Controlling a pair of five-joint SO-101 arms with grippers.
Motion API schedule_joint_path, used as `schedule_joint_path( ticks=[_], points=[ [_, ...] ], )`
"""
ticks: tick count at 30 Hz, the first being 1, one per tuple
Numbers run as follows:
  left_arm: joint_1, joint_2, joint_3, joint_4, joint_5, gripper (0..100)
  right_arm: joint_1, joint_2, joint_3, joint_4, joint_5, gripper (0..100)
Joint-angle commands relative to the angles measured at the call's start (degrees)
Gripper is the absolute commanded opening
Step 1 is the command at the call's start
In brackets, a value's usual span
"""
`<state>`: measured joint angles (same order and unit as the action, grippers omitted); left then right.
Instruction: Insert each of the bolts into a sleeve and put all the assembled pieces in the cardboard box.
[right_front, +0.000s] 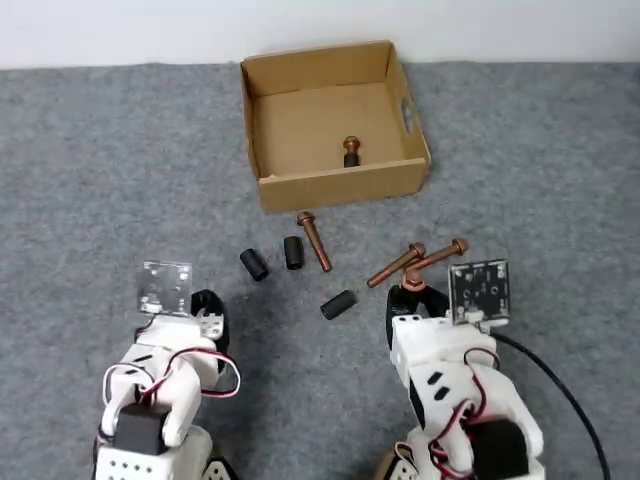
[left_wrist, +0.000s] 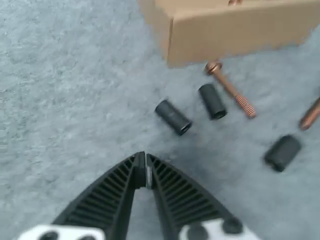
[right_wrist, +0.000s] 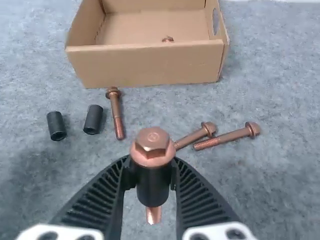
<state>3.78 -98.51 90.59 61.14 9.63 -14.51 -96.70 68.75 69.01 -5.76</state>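
My right gripper (right_wrist: 151, 172) is shut on a black sleeve (right_wrist: 151, 186) with a copper bolt (right_wrist: 152, 146) through it, the tip poking out below. In the high view this gripper (right_front: 413, 292) sits just short of two loose bolts (right_front: 395, 265) (right_front: 437, 255). A third loose bolt (right_front: 314, 240) lies before the cardboard box (right_front: 300, 190), which holds one assembled piece (right_front: 351, 152). Three empty sleeves (right_front: 254, 264) (right_front: 293, 252) (right_front: 338, 305) lie on the carpet. My left gripper (left_wrist: 145, 162) is shut on nothing, short of the nearest sleeve (left_wrist: 173, 117).
Grey carpet (right_front: 110, 170) covers the table, with free room left and right of the box. A black cable (right_front: 570, 400) runs off the right arm. The box's front wall (right_wrist: 145, 62) stands between the loose parts and its inside.
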Motion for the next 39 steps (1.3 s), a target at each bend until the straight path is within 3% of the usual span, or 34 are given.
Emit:
schedule_joint_path(
  ticks=[1,8,13,23,33,39],
  points=[
    [-2.99,-0.44,3.91,-5.1,-6.07,0,0.57,8.57,-8.7,-0.31,-0.97,0.8],
    [-7.3,-0.09,6.11,-7.03,-6.86,0,0.66,35.12,-26.37,-5.93,-4.66,0.8],
    [-7.47,-0.09,6.2,-3.08,-6.95,0,0.66,52.18,-36.57,-15.43,-4.57,0.8],
    [-7.56,0.0,6.2,-2.64,-6.95,0,0.31,85.05,-57.32,-34.86,-4.57,0.8],
    [-7.65,0.0,6.2,-2.55,-6.95,0,-2.59,114.15,-83.69,-36.18,-4.48,0.8],
    [-7.65,0.0,6.2,-2.55,-6.95,0,-4.79,127.08,-91.78,-36.09,-4.4,0.8]
  ],
)
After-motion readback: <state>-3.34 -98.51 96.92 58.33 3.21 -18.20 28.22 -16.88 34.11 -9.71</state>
